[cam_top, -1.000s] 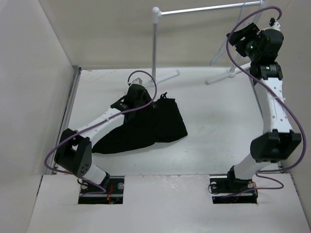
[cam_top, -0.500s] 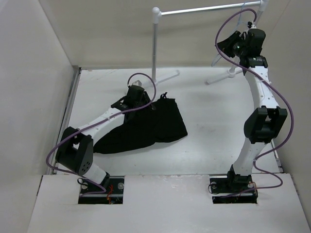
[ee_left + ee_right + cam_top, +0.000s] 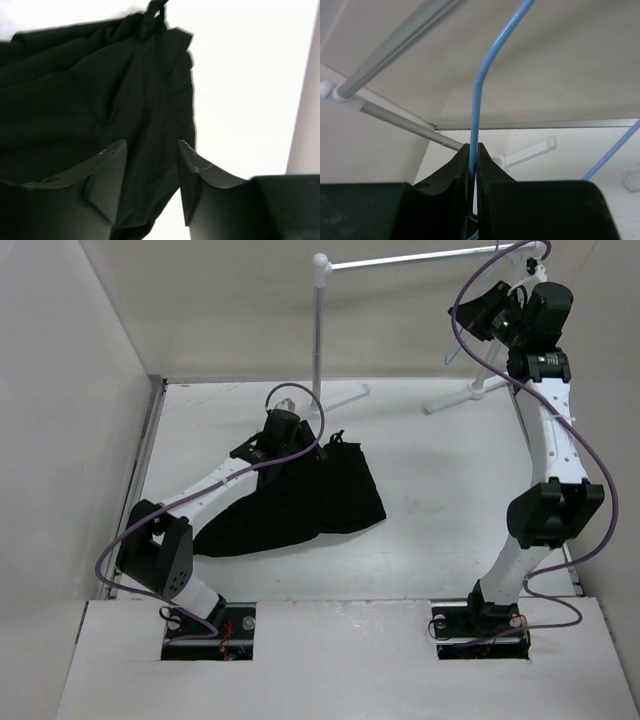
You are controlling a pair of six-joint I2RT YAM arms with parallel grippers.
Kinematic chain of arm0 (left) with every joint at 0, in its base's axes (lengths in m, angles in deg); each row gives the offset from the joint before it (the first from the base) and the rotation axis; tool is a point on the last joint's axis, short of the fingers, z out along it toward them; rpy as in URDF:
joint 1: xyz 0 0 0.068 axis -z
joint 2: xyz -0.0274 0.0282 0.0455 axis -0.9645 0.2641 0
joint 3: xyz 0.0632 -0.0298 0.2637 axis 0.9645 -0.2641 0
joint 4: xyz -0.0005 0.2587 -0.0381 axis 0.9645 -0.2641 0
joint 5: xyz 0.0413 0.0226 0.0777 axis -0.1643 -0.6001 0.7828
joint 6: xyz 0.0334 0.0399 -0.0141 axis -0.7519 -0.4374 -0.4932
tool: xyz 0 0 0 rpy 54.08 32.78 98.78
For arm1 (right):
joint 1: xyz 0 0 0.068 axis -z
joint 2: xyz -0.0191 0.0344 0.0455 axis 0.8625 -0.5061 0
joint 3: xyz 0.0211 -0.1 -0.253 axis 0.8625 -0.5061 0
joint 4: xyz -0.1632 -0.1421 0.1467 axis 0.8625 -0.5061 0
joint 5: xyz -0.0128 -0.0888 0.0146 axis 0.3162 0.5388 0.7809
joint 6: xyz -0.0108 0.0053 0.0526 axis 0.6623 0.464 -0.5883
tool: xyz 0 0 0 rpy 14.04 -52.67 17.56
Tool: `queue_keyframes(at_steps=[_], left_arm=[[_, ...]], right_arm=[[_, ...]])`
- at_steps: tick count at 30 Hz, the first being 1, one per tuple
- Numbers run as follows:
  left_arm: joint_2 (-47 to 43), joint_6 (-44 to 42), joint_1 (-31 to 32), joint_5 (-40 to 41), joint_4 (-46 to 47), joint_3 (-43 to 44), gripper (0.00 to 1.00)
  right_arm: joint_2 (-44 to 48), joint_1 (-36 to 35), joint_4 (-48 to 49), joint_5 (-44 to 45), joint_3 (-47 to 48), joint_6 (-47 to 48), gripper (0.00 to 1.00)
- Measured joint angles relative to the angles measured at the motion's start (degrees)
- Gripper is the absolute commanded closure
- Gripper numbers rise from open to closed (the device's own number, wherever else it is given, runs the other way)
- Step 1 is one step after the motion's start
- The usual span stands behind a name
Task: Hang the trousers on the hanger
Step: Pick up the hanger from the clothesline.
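Since half a second ago, the right hand [image 3: 474, 150] has lifted and swung rightward, closer to the rail of the thick white tubular garment rack [image 3: 395, 45]. Its fingers are pinched narrow on the wire of the thin pale blue clothes hanger [image 3: 479, 95], which rises from between them and curves over near the rail. Across the white desk [image 3: 440, 500], the left hand [image 3: 151, 147] has barely shifted. Its fingers stand apart, gripping nothing, over the crumpled plain black fabric trousers [image 3: 75, 90] lying on the desk's left half.
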Motion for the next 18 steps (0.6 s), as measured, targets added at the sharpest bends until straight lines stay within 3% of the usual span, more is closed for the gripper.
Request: queue_keyframes(at_steps=[5,18], left_arm=[[0.02,0.0,0.07,-0.15,-1.57,7.21,0.52],[7.65,-0.04,5.77,-2.89,-3.41,38.86,0.48]], right_arm=[[7.72,-1.7,1.44,-0.13,-9.38,0.85,0.87],[28.15,-10.43,3.98,1.6,-42.1,2.58,0.89]])
